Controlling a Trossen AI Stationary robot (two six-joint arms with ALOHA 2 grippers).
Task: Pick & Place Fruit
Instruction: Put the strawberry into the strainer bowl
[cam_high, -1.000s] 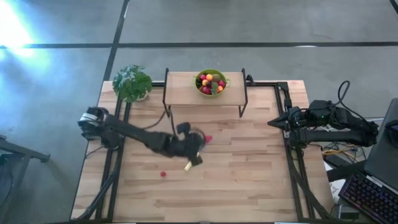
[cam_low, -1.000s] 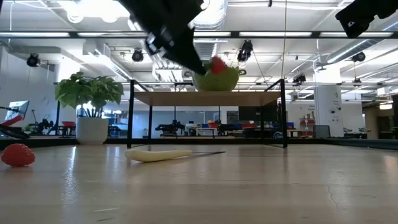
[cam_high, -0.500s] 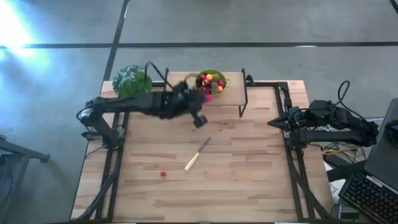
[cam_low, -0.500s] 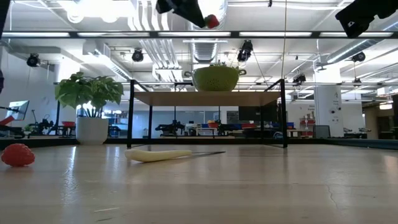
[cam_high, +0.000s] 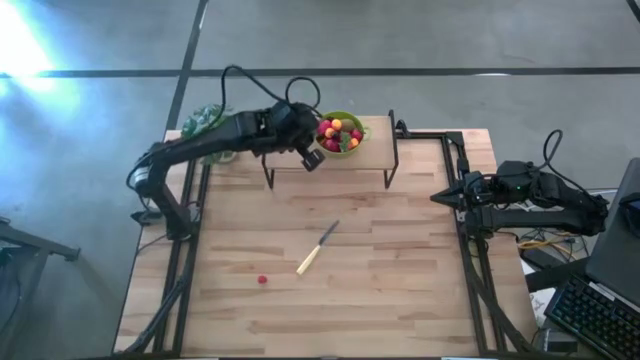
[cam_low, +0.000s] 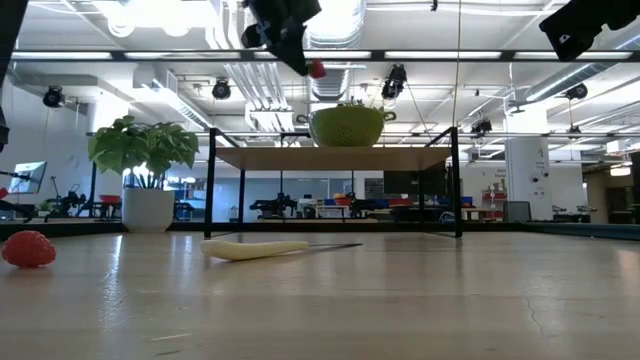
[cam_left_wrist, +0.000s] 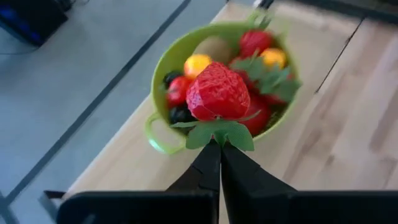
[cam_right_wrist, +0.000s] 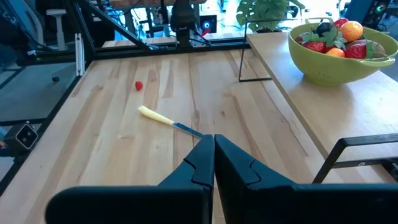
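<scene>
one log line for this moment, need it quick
left end effector: shut on strawberry | over green bowl | right end effector: shut, idle

Open tabletop (cam_high: 400, 270) spans the middle and near edge, broken only by a knife (cam_high: 317, 248) at centre and one strawberry (cam_high: 262, 280) toward the near left corner. Along the far edge a raised shelf (cam_high: 375, 150) carries a green bowl (cam_high: 349, 146); the left arm (cam_high: 215, 145) crosses the far left corner, covering the potted plant (cam_low: 146, 170).
</scene>
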